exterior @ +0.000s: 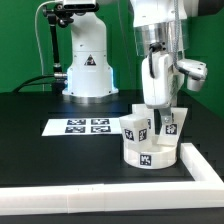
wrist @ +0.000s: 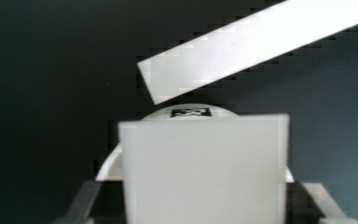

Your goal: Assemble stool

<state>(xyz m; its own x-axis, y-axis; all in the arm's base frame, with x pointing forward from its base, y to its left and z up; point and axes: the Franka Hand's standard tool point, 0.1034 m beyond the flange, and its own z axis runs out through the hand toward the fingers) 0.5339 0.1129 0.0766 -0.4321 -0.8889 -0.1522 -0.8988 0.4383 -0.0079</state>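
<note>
Fingers (exterior: pixel 158 108) of the arm reach down over the stool parts, and in the wrist view a chunky white leg (wrist: pixel 202 170) fills the space between the two grey fingers (wrist: pixel 94 205), its faces flush against them on both sides; they look clamped on that leg. Directly beneath the fingers sits the round seat (exterior: pixel 150 152), with a second leg (exterior: pixel 135 126) standing on it just beside the fingers, and a tagged face of the held leg (exterior: pixel 167 125) showing below them. Whether the held leg is already seated in the disc or only resting on it cannot be told.

Trouble would most likely come from misalignment: if the leg is tilted as it is pressed or turned into its socket, it may jam or cross-thread, and the seat could twist on the black counter (exterior: pixel 40 150) instead of taking the leg. The neighbouring leg stands so close to the fingers that a sideways correction could knock it. Letting go before the joint holds would let the leg topple.

Beyond the seat, the white border wall (exterior: pixel 190 165) is touching or nearly touching the disc and may brace it, though a hard push could ride the seat up against it. Well apart from the fingers lies the marker board (exterior: pixel 85 126).
</note>
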